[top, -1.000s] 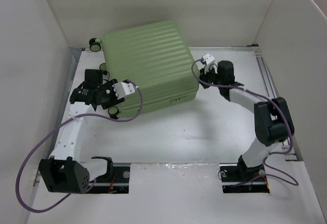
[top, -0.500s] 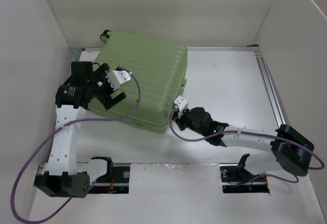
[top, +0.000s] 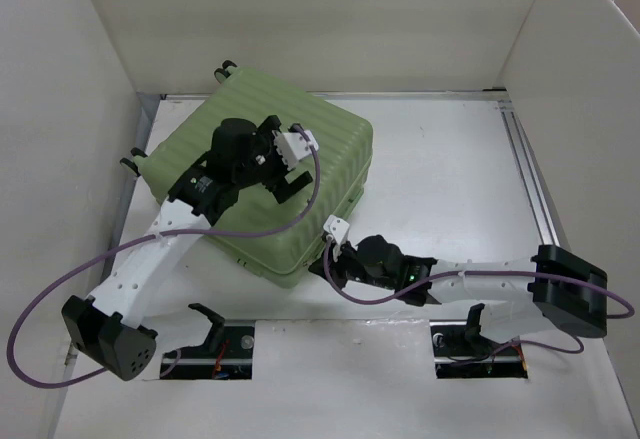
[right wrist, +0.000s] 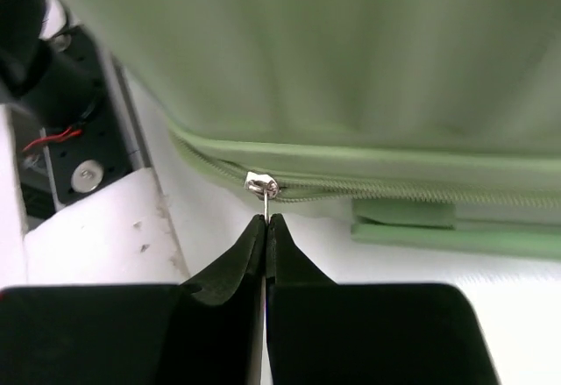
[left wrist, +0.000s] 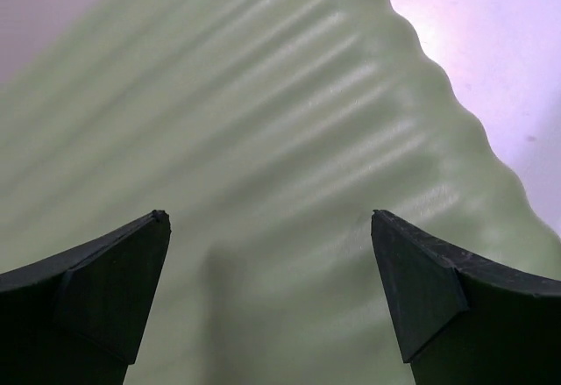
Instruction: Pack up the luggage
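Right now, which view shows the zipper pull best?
Right wrist: the zipper pull is sharp, pinched by the right end effector. Top external is too small to show it; left wrist shows only luggage shell.

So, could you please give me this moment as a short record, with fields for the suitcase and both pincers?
object: luggage, light green ribbed shell, lid down, lying flat on the table
left arm: left pincer open, just over the ribbed shell, holding nothing
right arm: right pincer shut on the zipper pull at the near edge of the luggage
zip progress: cannot tell from these views
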